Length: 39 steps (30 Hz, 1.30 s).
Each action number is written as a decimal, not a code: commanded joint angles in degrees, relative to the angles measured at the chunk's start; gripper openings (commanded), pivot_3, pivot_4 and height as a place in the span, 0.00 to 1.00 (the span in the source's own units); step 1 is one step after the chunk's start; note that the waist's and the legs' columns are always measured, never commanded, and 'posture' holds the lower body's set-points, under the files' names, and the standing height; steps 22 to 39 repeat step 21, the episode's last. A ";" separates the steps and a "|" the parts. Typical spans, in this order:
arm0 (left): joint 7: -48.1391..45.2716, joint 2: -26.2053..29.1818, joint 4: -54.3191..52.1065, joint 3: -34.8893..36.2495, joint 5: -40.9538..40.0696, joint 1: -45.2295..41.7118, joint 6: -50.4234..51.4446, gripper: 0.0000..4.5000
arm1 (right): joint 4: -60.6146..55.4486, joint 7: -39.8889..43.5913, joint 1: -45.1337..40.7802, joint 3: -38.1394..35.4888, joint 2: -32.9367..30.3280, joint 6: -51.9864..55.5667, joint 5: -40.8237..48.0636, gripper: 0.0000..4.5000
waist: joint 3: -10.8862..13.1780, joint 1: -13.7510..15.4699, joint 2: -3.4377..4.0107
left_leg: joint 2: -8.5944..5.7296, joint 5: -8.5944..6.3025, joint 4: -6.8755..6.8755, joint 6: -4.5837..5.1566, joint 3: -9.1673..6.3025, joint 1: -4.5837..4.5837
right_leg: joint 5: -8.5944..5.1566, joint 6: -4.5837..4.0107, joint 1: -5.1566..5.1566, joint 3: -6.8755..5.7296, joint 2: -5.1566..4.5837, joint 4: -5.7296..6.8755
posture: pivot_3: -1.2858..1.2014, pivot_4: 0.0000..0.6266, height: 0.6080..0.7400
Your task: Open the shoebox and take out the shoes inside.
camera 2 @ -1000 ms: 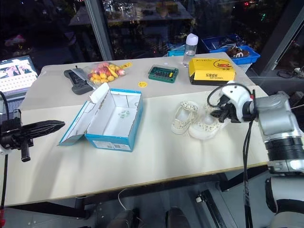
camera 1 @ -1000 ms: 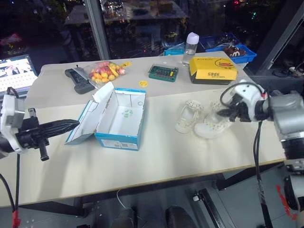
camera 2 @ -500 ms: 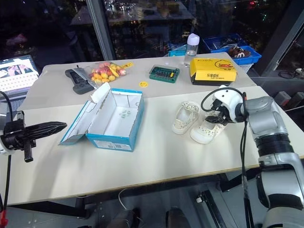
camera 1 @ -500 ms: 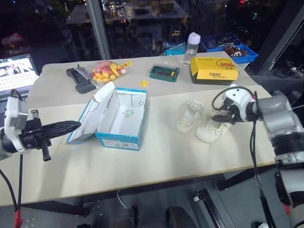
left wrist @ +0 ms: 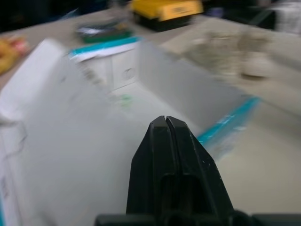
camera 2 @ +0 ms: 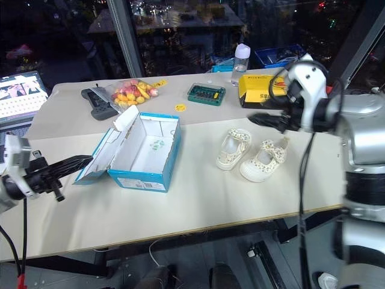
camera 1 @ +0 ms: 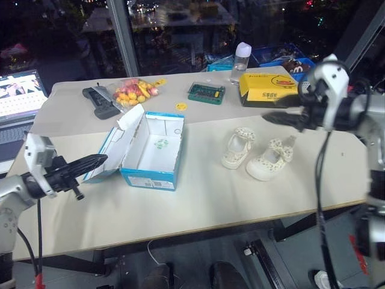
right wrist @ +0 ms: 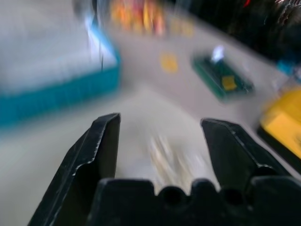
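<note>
On the counter (camera 1: 198, 198) the shoebox (camera 1: 150, 150) lies open, empty; both shoes (camera 1: 255, 155) beside it; right gripper (camera 1: 274, 117) raised above them, fingers apart; left gripper (camera 1: 99, 161) fingers together near the lid.

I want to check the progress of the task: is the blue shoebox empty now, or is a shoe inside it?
Empty. The shoebox lies open, its white floor bare, and both shoes stand on the table beside it.
</note>
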 commanded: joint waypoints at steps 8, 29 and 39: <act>37.33 -11.84 -2.82 12.06 8.01 -3.64 2.63 0.00 | -19.20 -29.01 23.79 6.61 10.98 -5.23 -15.17 0.73 | -0.14 2.21 -0.19 | -0.28 -0.02 0.45 0.01 0.06 -0.25 | 0.18 0.28 -0.02 0.01 -0.01 -0.06 | 0.52 0.24 0.95; 36.35 -17.72 0.47 7.12 10.73 -1.50 -5.76 0.00 | -11.78 -32.61 34.13 9.12 11.02 -18.36 -18.60 0.73 | -0.13 2.19 -0.17 | -0.05 -0.02 0.54 0.01 0.08 0.55 | 0.36 0.34 1.14 -0.14 0.19 -0.63 | 0.52 0.24 0.95; 36.35 -17.72 0.47 7.12 10.73 -1.50 -5.76 0.00 | -11.78 -32.61 34.13 9.12 11.02 -18.36 -18.60 0.73 | -0.13 2.19 -0.17 | -0.05 -0.02 0.54 0.01 0.08 0.55 | 0.36 0.34 1.14 -0.14 0.19 -0.63 | 0.52 0.24 0.95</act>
